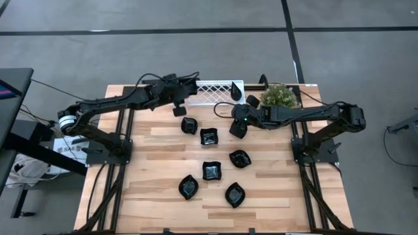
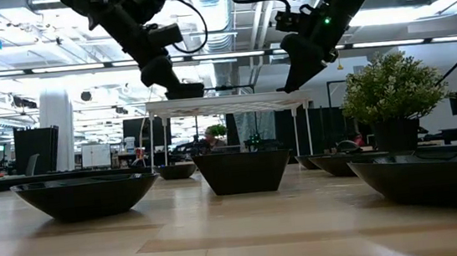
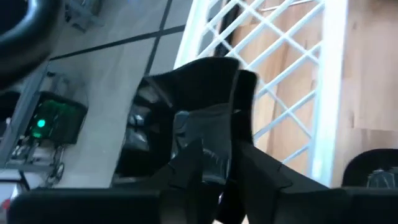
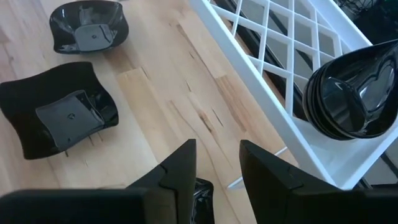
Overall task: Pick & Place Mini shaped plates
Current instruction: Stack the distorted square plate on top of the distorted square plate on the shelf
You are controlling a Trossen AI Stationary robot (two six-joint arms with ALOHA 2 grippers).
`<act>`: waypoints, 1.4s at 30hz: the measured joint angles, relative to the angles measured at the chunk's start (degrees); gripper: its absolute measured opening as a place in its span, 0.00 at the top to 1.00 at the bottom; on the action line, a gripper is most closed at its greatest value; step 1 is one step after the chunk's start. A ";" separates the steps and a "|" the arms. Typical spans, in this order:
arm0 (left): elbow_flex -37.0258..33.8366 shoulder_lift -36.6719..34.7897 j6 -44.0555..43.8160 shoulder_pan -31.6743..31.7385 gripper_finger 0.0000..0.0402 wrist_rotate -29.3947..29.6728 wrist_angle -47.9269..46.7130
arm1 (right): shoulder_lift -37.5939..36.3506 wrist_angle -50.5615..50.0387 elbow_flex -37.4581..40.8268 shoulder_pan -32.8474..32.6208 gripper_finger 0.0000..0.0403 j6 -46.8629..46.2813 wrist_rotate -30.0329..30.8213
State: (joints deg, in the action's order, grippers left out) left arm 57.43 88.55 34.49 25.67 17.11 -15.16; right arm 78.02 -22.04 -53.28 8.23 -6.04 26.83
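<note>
Several glossy black mini shaped plates (image 1: 211, 170) rest on their bases on the wooden table. A stack of teardrop plates (image 4: 348, 93) sits on the white lattice tray (image 1: 219, 88) at the far edge. My left gripper (image 1: 177, 103) is at the tray's left end, shut on a square black plate (image 2: 184, 90). That plate is about level with the tray's top; whether it touches the tray I cannot tell. My right gripper (image 4: 217, 168) hangs open over the table by the tray's near edge, with nothing between its fingers. My left gripper has the square plate's near wall (image 3: 214, 134) between its two fingers (image 3: 186, 165). The fingers slant down toward the table's right side. The plate sticks out ahead of the fingertips, roughly level with its hollow up, clear of the table.
A potted plant (image 1: 281, 96) stands to the right of the tray. Two plates (image 4: 62, 121) lie close below my right gripper. The tray stands raised on legs (image 2: 298, 130). Bare wood shows along the table's left and right sides.
</note>
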 joint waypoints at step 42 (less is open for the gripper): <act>-1.79 -22.65 -24.12 -7.74 0.73 -4.70 -0.48 | -1.41 4.54 0.09 -2.95 0.71 1.97 0.04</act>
State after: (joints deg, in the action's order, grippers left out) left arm 55.64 65.91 10.37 17.93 12.40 -15.64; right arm 76.60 -17.50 -53.19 5.28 -4.08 26.87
